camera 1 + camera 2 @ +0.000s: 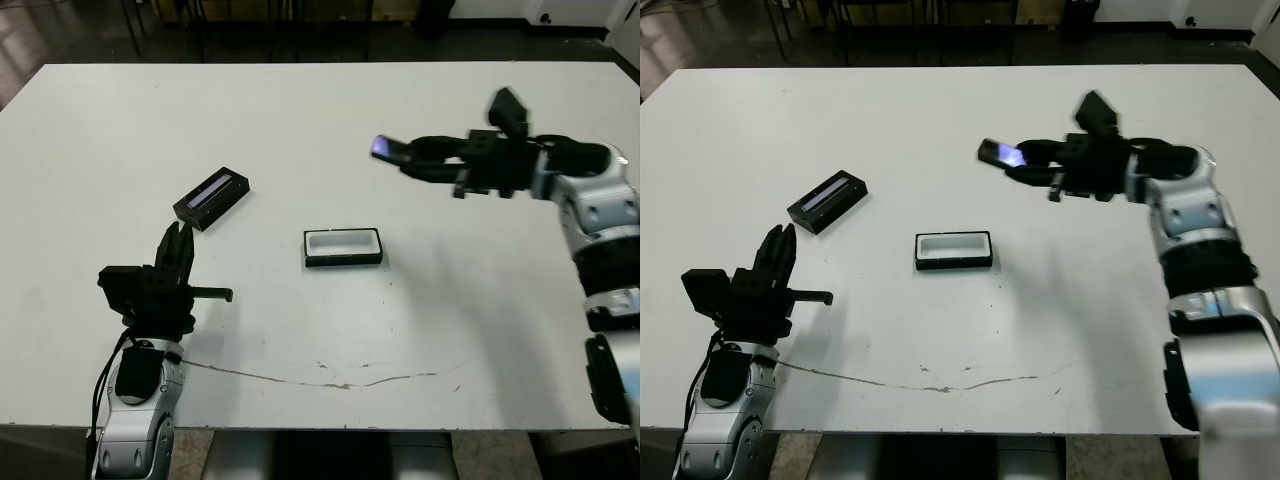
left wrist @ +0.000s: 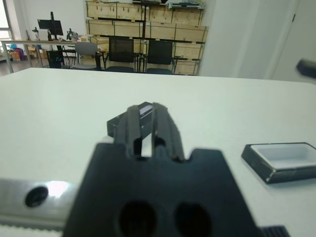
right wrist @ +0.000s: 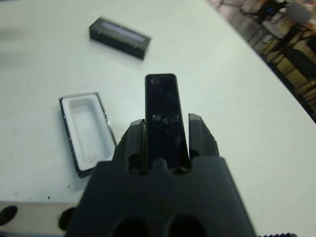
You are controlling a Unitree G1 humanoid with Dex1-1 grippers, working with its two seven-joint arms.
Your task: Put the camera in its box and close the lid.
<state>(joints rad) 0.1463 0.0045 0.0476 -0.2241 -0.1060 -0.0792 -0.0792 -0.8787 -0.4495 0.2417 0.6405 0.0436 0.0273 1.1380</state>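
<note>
My right gripper (image 1: 410, 157) hangs above the table to the right of and beyond the box, shut on the slim black camera (image 1: 384, 149), whose bluish-purple patch shows at its free end. The right wrist view shows the camera (image 3: 162, 113) sticking out between the fingers (image 3: 132, 140). The box (image 1: 343, 246), white-lined and open, sits mid-table. The black lid (image 1: 211, 198) with its pale stripe lies to the left of the box. My left gripper (image 1: 180, 235) is just in front of the lid, with its fingers together and nothing in them.
A thin dark crack line (image 1: 330, 380) runs across the white table (image 1: 300, 120) near its front edge. Beyond the far edge stand chairs (image 2: 118, 52) and shelves of boxes (image 2: 148, 24).
</note>
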